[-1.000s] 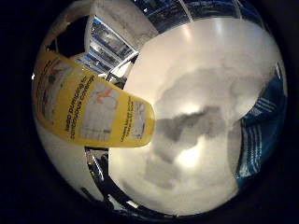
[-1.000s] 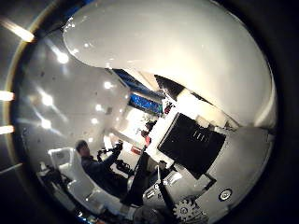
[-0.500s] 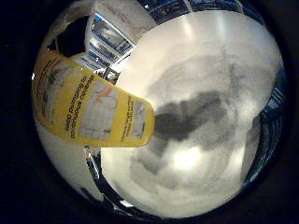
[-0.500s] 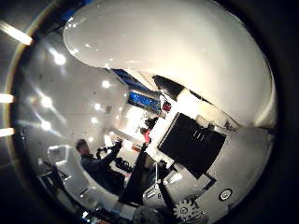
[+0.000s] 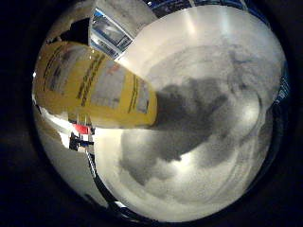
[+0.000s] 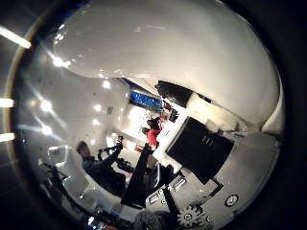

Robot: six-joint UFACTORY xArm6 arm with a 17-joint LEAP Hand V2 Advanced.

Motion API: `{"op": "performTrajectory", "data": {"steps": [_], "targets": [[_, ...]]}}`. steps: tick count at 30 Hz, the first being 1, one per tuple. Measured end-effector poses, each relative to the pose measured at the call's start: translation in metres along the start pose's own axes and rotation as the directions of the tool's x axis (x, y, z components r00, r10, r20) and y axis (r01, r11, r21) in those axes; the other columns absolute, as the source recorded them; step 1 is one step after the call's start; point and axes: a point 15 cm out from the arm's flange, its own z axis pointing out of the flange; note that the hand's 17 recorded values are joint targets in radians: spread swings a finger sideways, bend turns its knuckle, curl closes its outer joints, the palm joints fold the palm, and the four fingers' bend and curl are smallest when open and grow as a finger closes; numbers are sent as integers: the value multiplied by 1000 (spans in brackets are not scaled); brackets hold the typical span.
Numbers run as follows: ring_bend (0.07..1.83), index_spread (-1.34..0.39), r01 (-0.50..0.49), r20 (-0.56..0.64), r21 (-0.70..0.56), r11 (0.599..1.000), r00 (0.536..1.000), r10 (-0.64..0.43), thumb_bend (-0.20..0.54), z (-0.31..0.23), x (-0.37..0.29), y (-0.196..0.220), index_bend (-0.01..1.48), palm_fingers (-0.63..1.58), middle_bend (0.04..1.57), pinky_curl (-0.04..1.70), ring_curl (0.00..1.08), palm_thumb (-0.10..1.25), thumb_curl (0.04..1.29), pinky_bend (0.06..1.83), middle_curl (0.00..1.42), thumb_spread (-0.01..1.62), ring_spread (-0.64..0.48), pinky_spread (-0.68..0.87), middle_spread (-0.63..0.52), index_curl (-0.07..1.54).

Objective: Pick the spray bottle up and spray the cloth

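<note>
Spray bottle [image 5: 94, 85] now closer to palm, table [image 5: 203, 156] nearer

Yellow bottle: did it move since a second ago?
Yes. Against the white surface, the yellow bottle has shifted away from the blue strip at its edge, which has almost slid out of view, and the bottle's shadow has spread.

Little-finger-side palm camera facing a white table [image 5: 222, 156] with a yellow spray bottle [image 5: 94, 87] close beside the lens, thumb-side palm camera facing outward along the hand [image 6: 206, 163] toward the ceiling and room, nothing clearly shared between the two views
</note>
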Motion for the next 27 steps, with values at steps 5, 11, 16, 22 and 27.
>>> {"op": "performTrajectory", "data": {"steps": [5, 11, 16, 22, 27], "targets": [[913, -397, 54, -8, -15, 998, 998, -54, -23, -12, -12, -11, 381, 56, 686, 882, 469, 677, 370, 697, 414, 1081, -156, -186, -87, 554], [708, -409, 102, -40, -20, 995, 994, -103, -24, -40, -10, -26, 337, 92, 501, 710, 349, 659, 346, 534, 350, 1068, -99, 210, -59, 473], [619, -408, 127, -87, -4, 992, 988, -127, -23, -82, -3, -42, 266, 162, 399, 604, 302, 654, 331, 454, 328, 1057, -86, 335, -56, 430], [541, -409, 148, -149, -21, 989, 977, -150, -23, -129, 4, -44, 201, 237, 315, 508, 266, 656, 323, 374, 323, 1056, -82, 372, -57, 409], [457, -414, 169, -208, -99, 981, 960, -187, -23, -160, 2, -25, 194, 269, 267, 444, 240, 657, 320, 314, 328, 1055, -60, 392, -46, 399]]}}
